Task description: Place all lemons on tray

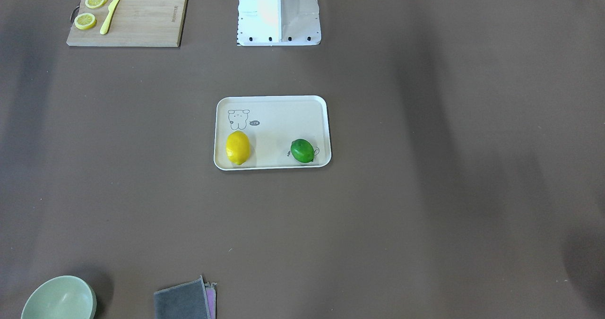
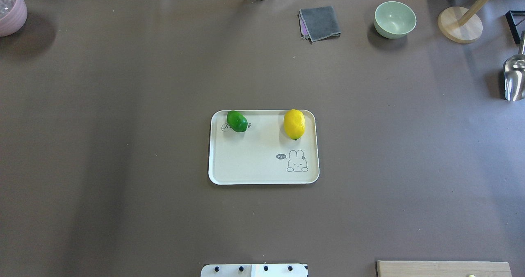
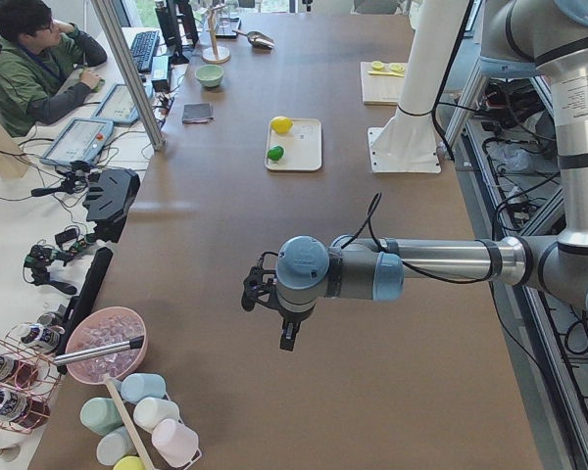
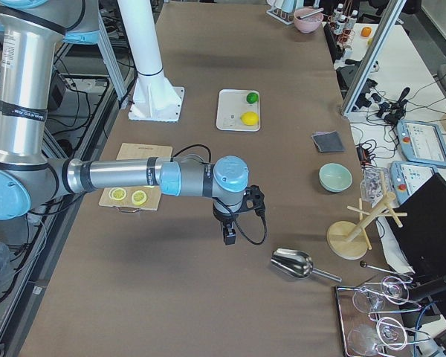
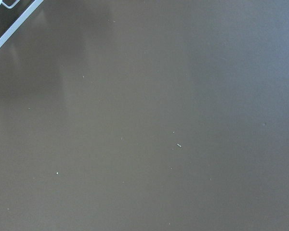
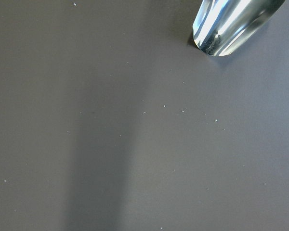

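Spanning every view, the brown tabletop (image 2: 123, 145) carries the cream tray (image 2: 229, 162) at its centre. The yellow lemon (image 2: 294, 123) and the green lemon (image 2: 237, 121) lie on the tray along its edge far from the robot, well apart, the yellow one on the rabbit drawing (image 2: 297, 162) side. The left fingers (image 3: 286, 338) and right fingers (image 4: 228, 238) hang over bare tabletop, well apart from the tray; their opening cannot be determined.

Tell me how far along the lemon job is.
Done: the yellow lemon and the green lemon both lie inside the tray, apart, along its edge farthest from the robot. In hand: nothing; the left pincer and right pincer hang over bare table away from the tray, open or shut I cannot tell. Left: nothing visible; only slices and a knife sit on the cutting board.
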### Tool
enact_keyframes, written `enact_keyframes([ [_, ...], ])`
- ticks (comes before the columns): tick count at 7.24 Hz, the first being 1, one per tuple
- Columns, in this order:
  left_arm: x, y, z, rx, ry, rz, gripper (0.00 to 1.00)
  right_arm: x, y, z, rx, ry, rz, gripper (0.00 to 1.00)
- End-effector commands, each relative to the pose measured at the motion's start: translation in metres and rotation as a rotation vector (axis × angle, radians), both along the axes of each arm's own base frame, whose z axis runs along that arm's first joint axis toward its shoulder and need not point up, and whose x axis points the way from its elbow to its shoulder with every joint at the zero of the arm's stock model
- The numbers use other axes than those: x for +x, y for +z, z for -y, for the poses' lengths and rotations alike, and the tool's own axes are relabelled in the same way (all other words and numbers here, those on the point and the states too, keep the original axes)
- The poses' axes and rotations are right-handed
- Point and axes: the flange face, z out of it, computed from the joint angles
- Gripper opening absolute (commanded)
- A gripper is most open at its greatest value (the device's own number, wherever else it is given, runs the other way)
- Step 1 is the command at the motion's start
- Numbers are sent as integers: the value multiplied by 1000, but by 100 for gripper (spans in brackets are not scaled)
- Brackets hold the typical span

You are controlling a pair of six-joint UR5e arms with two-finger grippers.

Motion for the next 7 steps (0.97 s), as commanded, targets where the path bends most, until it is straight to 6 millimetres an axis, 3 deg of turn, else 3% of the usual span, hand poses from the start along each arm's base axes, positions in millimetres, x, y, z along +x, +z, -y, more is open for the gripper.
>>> enact_keyframes([
  [1,0,0,1,1,0,1,98,0,0,0,1,-1,0,100],
  [7,0,-1,1,4,0,1,98,-1,-1,0,1,-1,11,100],
])
